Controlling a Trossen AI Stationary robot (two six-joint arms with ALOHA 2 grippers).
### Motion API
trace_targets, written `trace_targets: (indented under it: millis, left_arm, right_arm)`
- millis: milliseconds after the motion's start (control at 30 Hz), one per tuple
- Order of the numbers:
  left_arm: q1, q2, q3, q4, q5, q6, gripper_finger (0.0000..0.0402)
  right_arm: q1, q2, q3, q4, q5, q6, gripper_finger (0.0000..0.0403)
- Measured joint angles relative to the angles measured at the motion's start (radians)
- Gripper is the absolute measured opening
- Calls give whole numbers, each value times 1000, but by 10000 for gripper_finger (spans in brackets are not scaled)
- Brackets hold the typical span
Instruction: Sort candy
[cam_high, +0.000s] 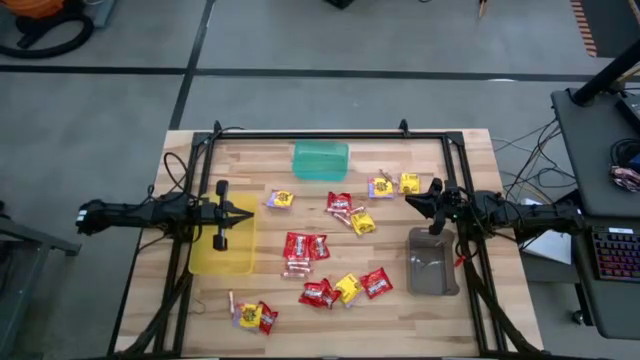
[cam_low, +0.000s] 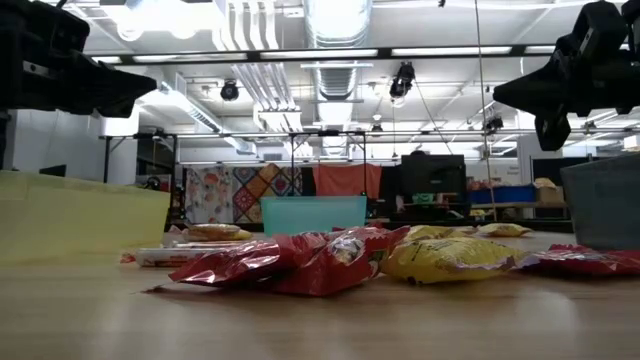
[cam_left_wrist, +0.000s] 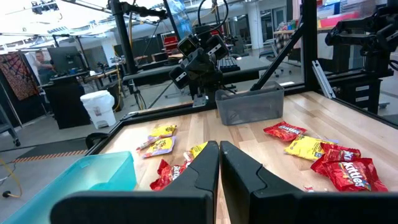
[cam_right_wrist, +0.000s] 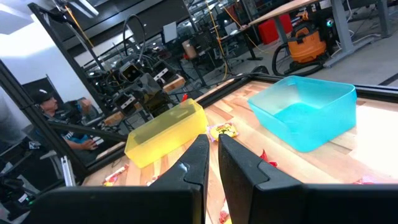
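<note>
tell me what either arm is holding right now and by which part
Nothing is held. The left gripper is shut and empty above the yellow tray; the right gripper is shut and empty above the table near the grey tray. All candy lies on the table.

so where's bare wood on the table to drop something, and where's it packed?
Free: the strip between the yellow tray and the red packets mid-table, and the near right corner below the grey tray. The far left corner beside the green tray also looks bare. Crowded: the centre, from the purple-marked yellow packet down to the red and yellow cluster.
</note>
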Motion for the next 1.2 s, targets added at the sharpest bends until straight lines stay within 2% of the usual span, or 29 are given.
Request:
trace_targets:
  millis: [67,133,267,367,500,667,800,867,933,1000,1200]
  left_arm:
    - [0,0,0,10,-1,13,0]
    - [0,2,0,91,-10,23,0]
    - [0,5,0,321,6,-179,0]
    - [0,3,0,464,6,-271,0]
    - [0,3,0,567,10,-287,0]
    - [0,10,0,591,5,-445,0]
    - [-1,74,0,566,-14,-584,0]
    - [-1,119,0,565,-43,-710,0]
    - [-1,173,0,564,-53,-877,0]
    - [-1,232,0,563,-53,-979,0]
    - [-1,384,0,563,-89,-1025,0]
  right_arm:
    - [0,0,0,0,0,0,29]
    - [0,0,0,0,0,0,29]
    - [0,0,0,2,0,0,29]
    - [0,0,0,3,2,0,29]
    - [-3,0,-1,62,106,2,29]
    - [-2,0,-1,102,113,2,29]
    - [-2,0,-1,100,113,1,29]
    - [-2,0,-1,100,118,-1,29]
    - [-2,0,-1,100,160,-19,29]
    - [-2,0,-1,92,202,-69,29]
    - [-3,0,-1,83,213,-113,28]
